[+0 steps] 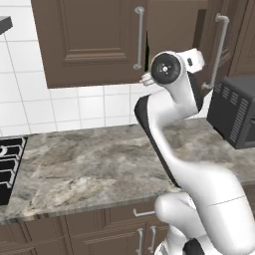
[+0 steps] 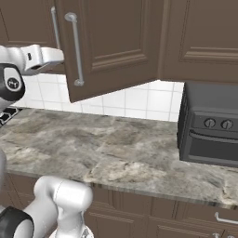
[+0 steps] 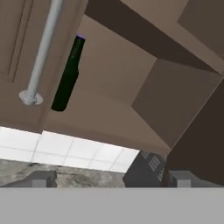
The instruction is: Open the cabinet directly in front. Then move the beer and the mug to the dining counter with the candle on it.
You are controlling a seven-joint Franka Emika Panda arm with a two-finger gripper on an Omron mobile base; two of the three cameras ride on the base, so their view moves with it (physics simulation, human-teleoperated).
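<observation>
Cabinet right door swung ajar, opening step still under way; gripper spread wide, holding nothing; next, pushing that door open wider.

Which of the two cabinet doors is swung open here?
The right door, beside the dark oven; it angles outward, while the left door sits flush and shut.

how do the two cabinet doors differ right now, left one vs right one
The left door sits shut, flat against the cabinet front, while the right door is swung out over the counter. The left door hides what is behind it; the right door's opening exposes the shelf and the beer in the hand view. Both are dark brown raised-panel doors with a long vertical silver bar handle.
</observation>
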